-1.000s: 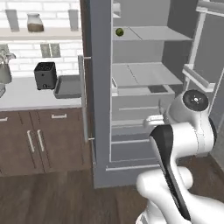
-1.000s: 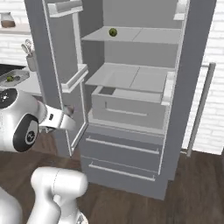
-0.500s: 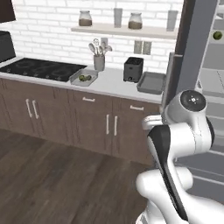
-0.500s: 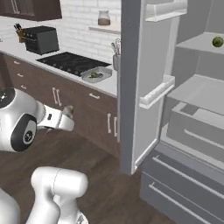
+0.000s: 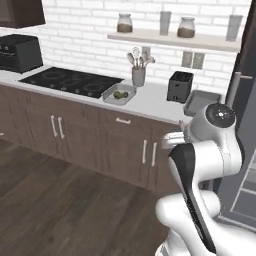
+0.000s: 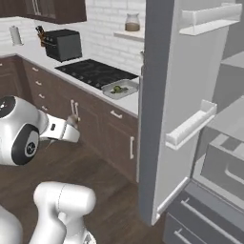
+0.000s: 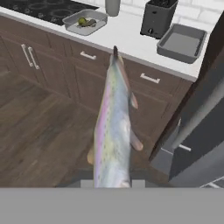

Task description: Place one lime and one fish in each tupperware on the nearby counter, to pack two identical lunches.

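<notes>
A silvery grey fish (image 7: pixel 113 127) with pointed fins stands up from the bottom of the hand view, and my gripper (image 7: pixel 113 183) is shut on its tail end. My gripper (image 6: pixel 71 125) is held out in front of the cabinets, well short of the counter (image 5: pixel 150 102). The whitish tupperware (image 7: pixel 70 19) sits beside the hob and holds a lime (image 7: pixel 82 20) and a brown-olive fish (image 7: pixel 90 22). To the right of the black toaster (image 7: pixel 157 17), the darker grey tupperware (image 7: pixel 181 42) has nothing in it. The whitish tupperware (image 5: pixel 119 94) and the grey tupperware (image 5: pixel 202 101) are also in the left base view.
A black hob (image 5: pixel 70 81) and a utensil pot (image 5: pixel 138 75) stand left of the toaster. The open fridge door (image 6: pixel 176 95) rises close on the right, with fridge drawers (image 6: pixel 209 219) behind it. Dark wood floor (image 5: pixel 60 200) lies in front of the cabinets.
The whole picture has swung from the open fridge to the counter, so the base has moved. The gripper has stayed shut on the silvery fish.
</notes>
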Controlling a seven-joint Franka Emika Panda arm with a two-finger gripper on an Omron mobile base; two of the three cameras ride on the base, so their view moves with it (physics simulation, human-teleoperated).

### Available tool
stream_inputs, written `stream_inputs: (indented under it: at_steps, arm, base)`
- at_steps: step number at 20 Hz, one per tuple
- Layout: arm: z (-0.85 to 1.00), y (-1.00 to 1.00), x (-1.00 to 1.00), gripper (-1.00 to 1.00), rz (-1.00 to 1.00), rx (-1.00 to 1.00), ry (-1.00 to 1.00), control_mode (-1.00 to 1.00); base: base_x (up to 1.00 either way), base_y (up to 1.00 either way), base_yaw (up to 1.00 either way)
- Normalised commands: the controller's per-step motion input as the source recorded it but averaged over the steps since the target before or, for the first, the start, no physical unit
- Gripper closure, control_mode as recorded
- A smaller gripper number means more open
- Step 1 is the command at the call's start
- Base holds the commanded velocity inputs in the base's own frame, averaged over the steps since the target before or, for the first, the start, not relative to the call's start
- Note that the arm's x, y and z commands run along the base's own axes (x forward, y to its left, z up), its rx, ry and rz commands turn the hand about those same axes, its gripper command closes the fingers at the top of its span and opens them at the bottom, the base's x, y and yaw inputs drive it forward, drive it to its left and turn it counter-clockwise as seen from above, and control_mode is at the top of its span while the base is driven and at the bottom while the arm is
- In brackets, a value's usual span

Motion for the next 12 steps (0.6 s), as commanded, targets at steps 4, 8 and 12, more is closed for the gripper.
stream_inputs:
  at_steps: [4,8,12]
  arm:
    - [0.0,0.0,0.0,1.0,0.0,0.0,0.0,1.0]
    - [0.0,0.0,0.0,1.0,0.0,0.0,0.0,1.0]
    - [0.0,0.0,0.0,1.0,0.0,0.0,0.0,1.0]
  base:
    - [1.0,0.14,0.04]
    - [1.0,0.24,0.0]
    - [1.0,0.2,-0.06]
